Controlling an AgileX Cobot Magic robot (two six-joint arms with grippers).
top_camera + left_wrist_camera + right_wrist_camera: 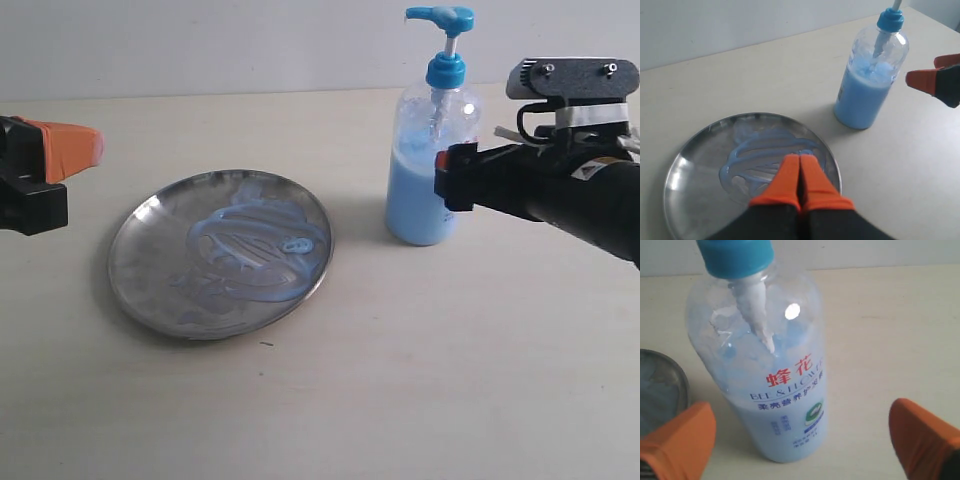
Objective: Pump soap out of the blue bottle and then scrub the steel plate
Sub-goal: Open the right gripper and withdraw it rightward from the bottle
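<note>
The blue bottle point(425, 190) stands upright on the table to the right of the steel plate point(150, 260), its pump head point(440, 15) raised. Streaks of pale blue soap point(255, 245) are smeared across the plate's middle. My right gripper point(447, 178) is open at the bottle's right side. In the right wrist view its orange fingers point(677, 440) stand wide on either side of the bottle point(775, 390), apart from it. My left gripper point(88, 148) hovers left of the plate. Its tips point(799, 157) are shut with nothing between them, above the soap point(760, 155).
The pale tabletop point(420, 380) stretches in front of the plate and bottle, with a white wall point(250, 40) behind. The left wrist view also takes in the bottle point(865, 95) and the right gripper's orange fingertips point(922, 80).
</note>
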